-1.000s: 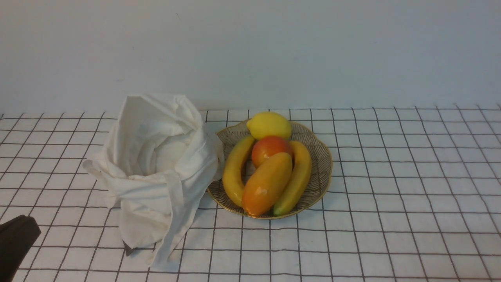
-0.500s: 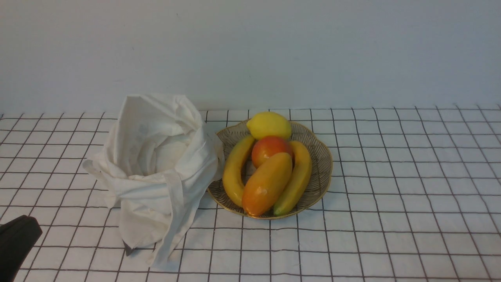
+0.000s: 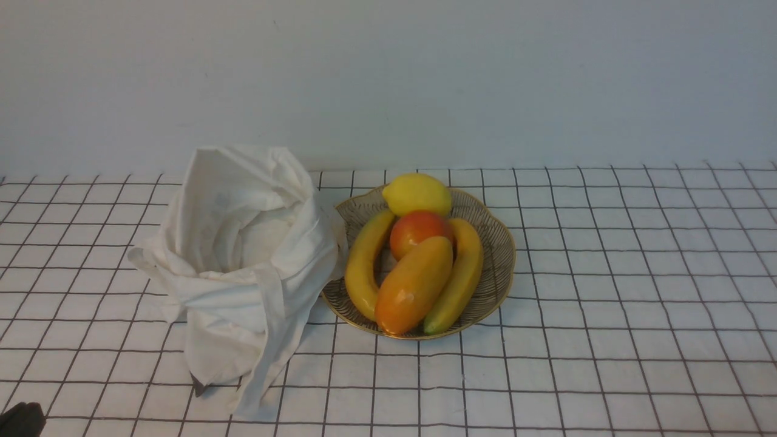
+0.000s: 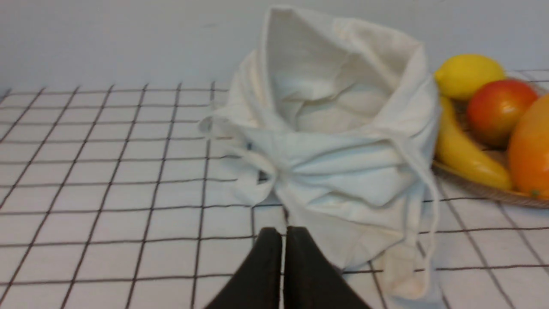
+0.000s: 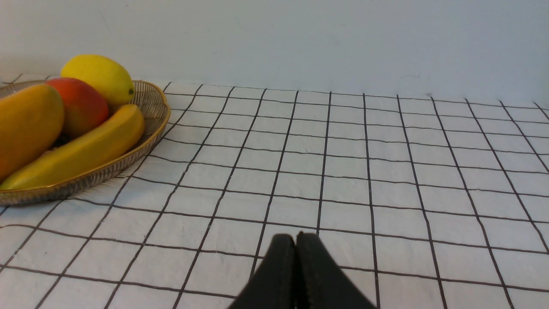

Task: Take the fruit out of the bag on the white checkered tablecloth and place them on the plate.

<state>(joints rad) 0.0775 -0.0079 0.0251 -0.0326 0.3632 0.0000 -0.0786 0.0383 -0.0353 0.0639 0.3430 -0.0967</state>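
The glossy yellow-orange mango (image 3: 414, 284) lies on the tan plate (image 3: 499, 255) between two bananas; it also shows in the left wrist view (image 4: 532, 150) and the right wrist view (image 5: 25, 124). The white cloth bag (image 3: 243, 261) stands open and slumped left of the plate on the white checkered tablecloth (image 3: 607, 303), with nothing visible inside it (image 4: 339, 107). My left gripper (image 4: 283, 234) is shut and empty, just short of the bag; only a dark tip shows in the front view (image 3: 21, 420). My right gripper (image 5: 296, 238) is shut and empty over bare cloth, right of the plate (image 5: 141, 146).
On the plate also lie a yellow lemon (image 3: 417, 194), a red-orange apple (image 3: 419, 230) and two bananas (image 3: 364, 261) (image 3: 460, 273). A plain pale wall (image 3: 388, 79) closes the back of the table. The bag's strap (image 4: 429, 206) hangs down on the plate side.
The dark left arm at the front view's lower left corner has drawn back down and almost out of the picture. The bag, plate and fruit have not moved.
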